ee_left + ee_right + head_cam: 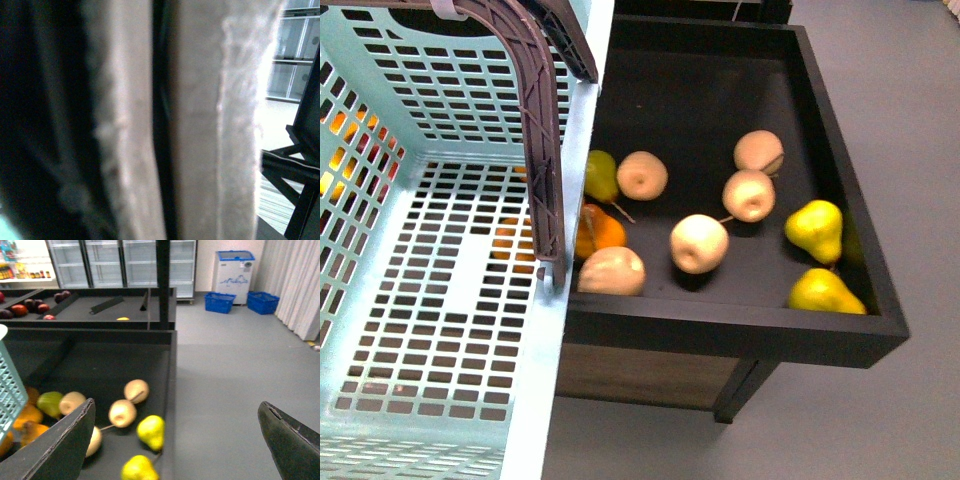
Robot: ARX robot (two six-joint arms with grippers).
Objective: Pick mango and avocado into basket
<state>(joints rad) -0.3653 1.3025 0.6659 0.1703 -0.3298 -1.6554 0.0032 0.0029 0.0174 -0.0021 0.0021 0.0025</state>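
**Five apples, three pears, one basket; right pincer wide apart**

Front view: one turquoise basket (440, 120) fills the near left, its brown handle (545, 150) raised above its right wall. That wall stands against the left end of the black-rimmed bench (720, 335). Five peach-coloured apples (699, 243) lie on the bench, spread from near left to far right. There are three pears: two yellow pears (815, 230) close together at the near right, and one greener pear (601, 175) at the left, beside an apple. One orange fruit (605, 232) lies against the basket wall, and more orange shows through the slots. I cannot tell whether any of it is the mango, and I cannot make out the avocado in any view.

Left wrist view: only blurred pale upright bands with a dark gap between them, so I cannot tell how the left pincer stands.

Right wrist view: the right pincer (176, 406) hangs over the bench with its two dark fingers (65, 450) wide apart and nothing between them. Four apples and all three pears show here. Two blue crates (220, 302) stand on the far floor.
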